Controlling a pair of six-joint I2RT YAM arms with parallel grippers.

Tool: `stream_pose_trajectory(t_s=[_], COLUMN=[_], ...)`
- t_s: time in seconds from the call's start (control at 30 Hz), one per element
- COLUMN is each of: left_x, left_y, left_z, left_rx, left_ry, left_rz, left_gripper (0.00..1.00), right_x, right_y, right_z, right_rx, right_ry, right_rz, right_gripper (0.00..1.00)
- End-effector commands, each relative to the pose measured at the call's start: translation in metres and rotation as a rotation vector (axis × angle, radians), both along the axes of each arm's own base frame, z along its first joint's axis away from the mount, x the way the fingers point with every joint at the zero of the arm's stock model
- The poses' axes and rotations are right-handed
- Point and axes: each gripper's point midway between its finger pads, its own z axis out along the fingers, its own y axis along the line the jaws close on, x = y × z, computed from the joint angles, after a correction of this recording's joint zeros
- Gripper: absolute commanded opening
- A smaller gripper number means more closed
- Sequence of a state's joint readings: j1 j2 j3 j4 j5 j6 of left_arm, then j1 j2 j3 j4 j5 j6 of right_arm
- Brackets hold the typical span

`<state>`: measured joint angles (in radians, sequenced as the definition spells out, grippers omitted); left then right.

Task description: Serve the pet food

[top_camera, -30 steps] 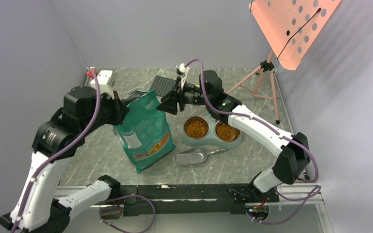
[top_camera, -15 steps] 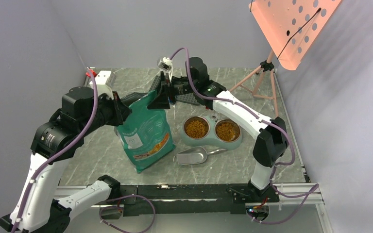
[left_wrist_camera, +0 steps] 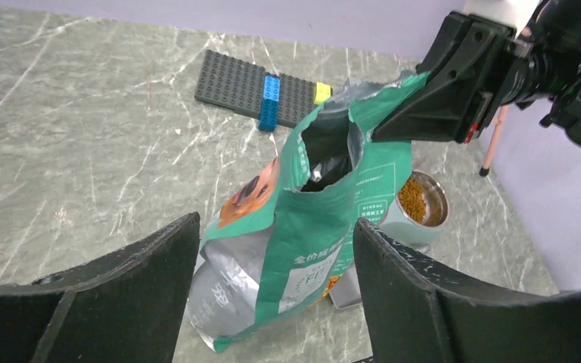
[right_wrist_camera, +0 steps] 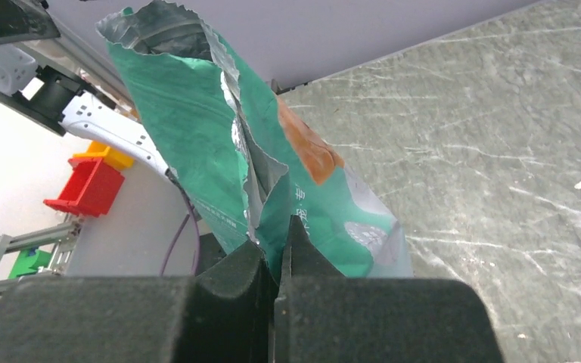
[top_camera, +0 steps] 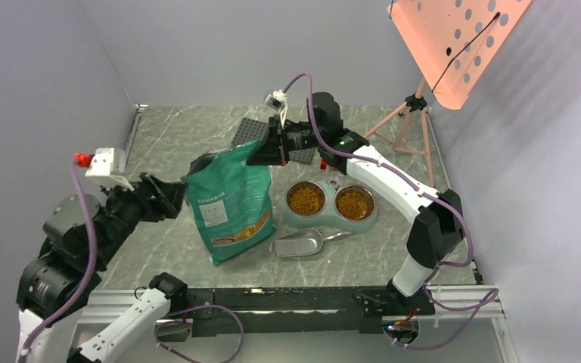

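Observation:
The teal-and-white pouch (top_camera: 231, 200) stands upright on the table with its mouth torn open (left_wrist_camera: 325, 155). My right gripper (top_camera: 261, 151) is shut on the pouch's top right corner; its pads pinch the torn edge (right_wrist_camera: 276, 257). My left gripper (top_camera: 174, 198) hangs open just left of the pouch, touching nothing, and the pouch shows beyond its spread fingers (left_wrist_camera: 276, 295). Pet food (top_camera: 306, 200) fills both steel bowls of the grey-green dish (top_camera: 329, 221), right of the pouch. The metal scoop (top_camera: 300, 243) lies empty in front of the dish.
A dark studded baseplate (left_wrist_camera: 231, 83) with a blue brick (left_wrist_camera: 271, 102) lies behind the pouch. A pink tripod stand (top_camera: 412, 113) with a perforated pink panel (top_camera: 454, 38) stands at the back right. Grey walls close in the left and back.
My left gripper opened, let go of the pouch's left side and drew back to the left and nearer. My right gripper shut on the pouch's top right corner.

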<state>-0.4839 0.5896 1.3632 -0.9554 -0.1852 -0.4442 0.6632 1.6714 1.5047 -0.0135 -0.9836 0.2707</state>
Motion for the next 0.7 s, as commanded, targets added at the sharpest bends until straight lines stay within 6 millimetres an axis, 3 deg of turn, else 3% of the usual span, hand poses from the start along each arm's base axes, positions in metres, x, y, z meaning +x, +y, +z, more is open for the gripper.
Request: stream_pose_trajectory(t_s=[0.0,0.07,0.17,0.33,0.5,0.63,0.67], left_x=[0.023,0.025,0.033,0.051,0.047,0.034,0.032], left_y=[-0.026,-0.039,-0.043,-0.049,-0.052,-0.050,-0.049], left_z=[-0.002,0.002,-0.002,-0.001,0.000,-0.012,-0.014], left_rx=[0.103,0.131,0.181,0.250,0.279,0.269,0.257], left_ry=[-0.055,-0.106,-0.128,-0.189,-0.201,-0.169,-0.168], left_rz=[-0.120,-0.204,-0.221,-0.241,-0.288,-0.308,-0.306], left_gripper=[0.79,0.81,0.85,0.81,0.45,0.05,0.00], right_x=[0.001,0.000,-0.003,-0.003,0.005,0.009,0.009], right_y=[-0.024,-0.025,-0.027,-0.028,-0.033,-0.044,-0.045], right_z=[0.049,0.048,0.047,0.045,0.047,0.052,0.053], right_rx=[0.083,0.080,0.074,0.065,0.050,0.054,0.050], right_ry=[-0.094,-0.091,-0.088,-0.072,-0.093,-0.109,-0.115], right_rz=[0.005,0.008,0.021,0.041,-0.012,-0.062,-0.067], right_gripper=[0.00,0.00,0.00,0.00,0.00,0.00,0.00])
